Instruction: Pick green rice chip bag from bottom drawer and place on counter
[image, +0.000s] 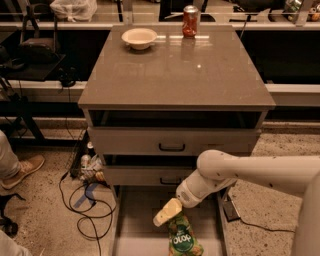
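Observation:
The green rice chip bag (183, 240) lies on the floor of the pulled-out bottom drawer (136, 212), near its front right. My gripper (167, 212), cream-coloured at the end of the white arm (235, 172), reaches in from the right and hangs just above the bag's upper left edge, touching or nearly touching it. The counter (175, 70) is the glossy grey-brown top of the cabinet, above the drawers.
A cream bowl (139, 37) and a red soda can (190, 21) stand at the back of the counter. Two upper drawers with black handles (171, 147) are slightly open. Cables (85, 200) and a person's shoe (22, 170) lie on the floor at left.

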